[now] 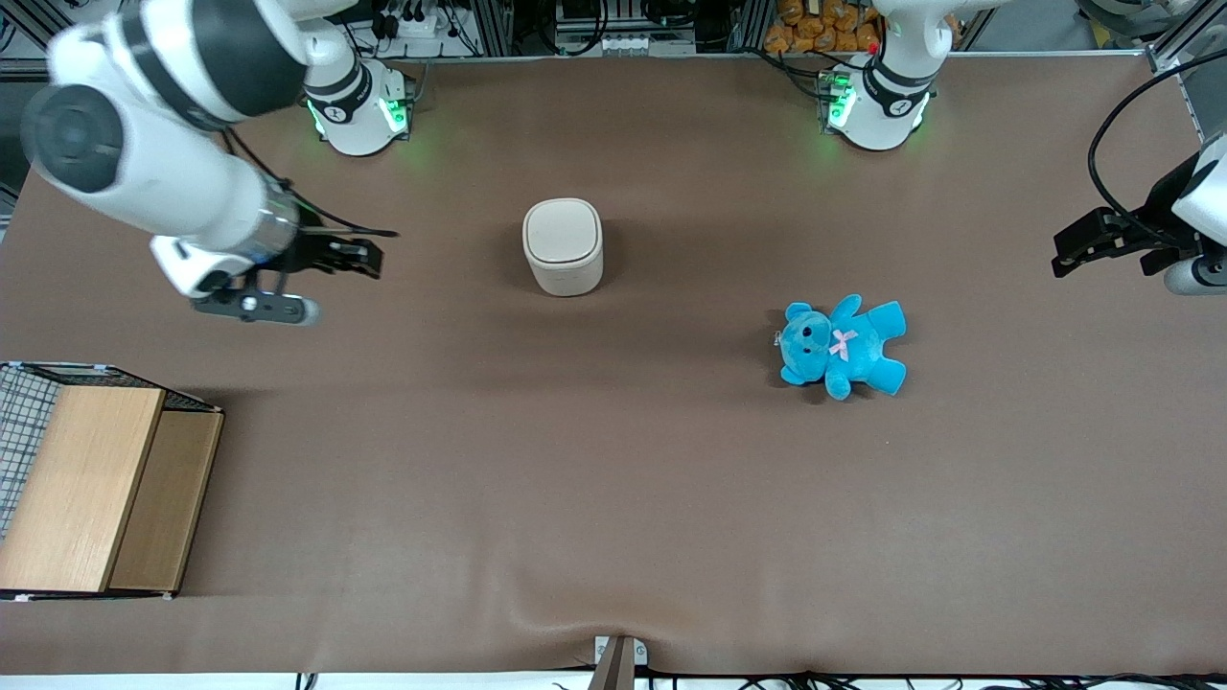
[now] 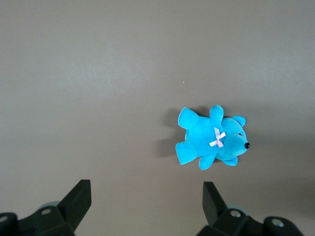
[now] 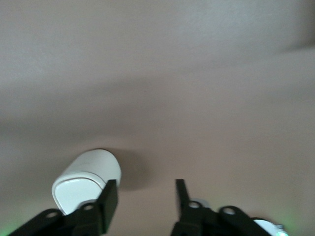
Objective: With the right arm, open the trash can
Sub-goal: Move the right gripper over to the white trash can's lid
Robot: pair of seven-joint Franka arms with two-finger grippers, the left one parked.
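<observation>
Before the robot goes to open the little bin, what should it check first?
1. Bin standing upright on the table: ok.
2. Lid shut flat, so there is really something to open: ok.
3. Claw open with nothing in it: ok.
4. Way from the claw to the bin free of things: ok; only bare table lies between them.
5. Claw already at the lid: not ok; it hangs off to the side, toward the working arm's end of the table.
6. Teddy bear out of the way: ok; it lies toward the parked arm's end, nearer the front camera than the bin.
</observation>
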